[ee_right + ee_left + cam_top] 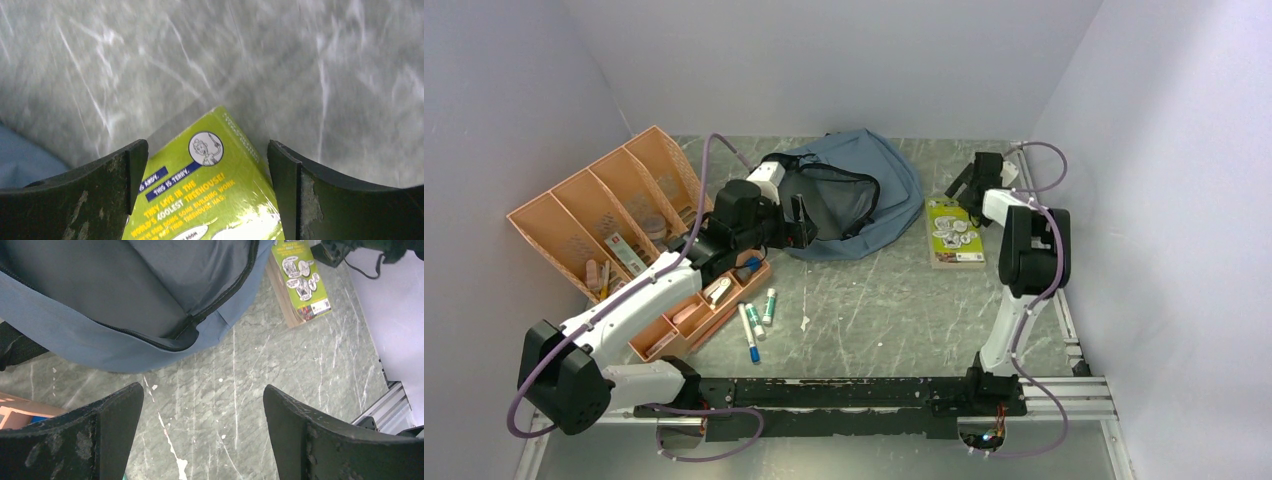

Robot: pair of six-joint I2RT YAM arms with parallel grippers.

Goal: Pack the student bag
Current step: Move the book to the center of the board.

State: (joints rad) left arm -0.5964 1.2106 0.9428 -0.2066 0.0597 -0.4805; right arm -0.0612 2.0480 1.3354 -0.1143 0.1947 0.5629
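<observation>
Grey tabletop (pixel 874 300), pale walls (pixel 824 60). The student bag (pixel 889 195) lies at the top middle. The left claw (pixel 200 395) is spread wide near it. The right claw (pixel 207 150) is spread above a green book (pixel 210 200).

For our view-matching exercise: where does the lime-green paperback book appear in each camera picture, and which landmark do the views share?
Top external: the lime-green paperback book lies flat, right of centre.
Left wrist: the book is in the top right corner.
Right wrist: the book is at bottom centre, one corner pointing up.
Shared landmark: the grey-blue fabric backpack, left of the book in every view.
</observation>
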